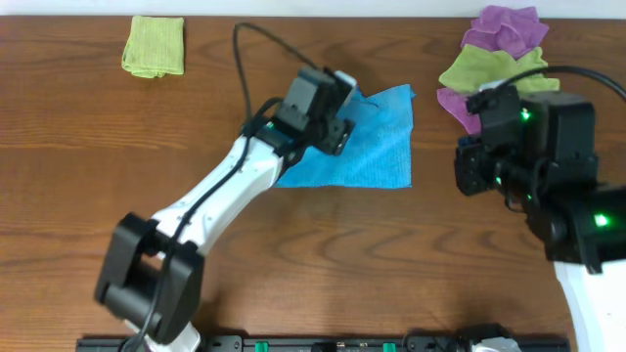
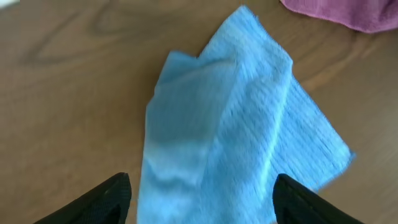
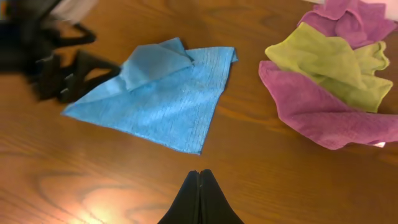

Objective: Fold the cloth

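Well, the big brown wooden table fills the whole view from above. The left arm is white and black, and it reaches from the near edge up toward the middle. The right arm sits at the right side.

The blue cloth lies flat on the table, a little right of the middle. One corner is flipped over on top of the rest. A messy pile of purple and green cloths lies near it, at the far right. A small folded green cloth lies well apart, at the far left.

The left gripper hangs over the left part of the blue cloth. Its fingers are spread wide and grip nothing. The right gripper is right of the blue cloth, near the pile. Its fingers are pressed together with nothing in them.
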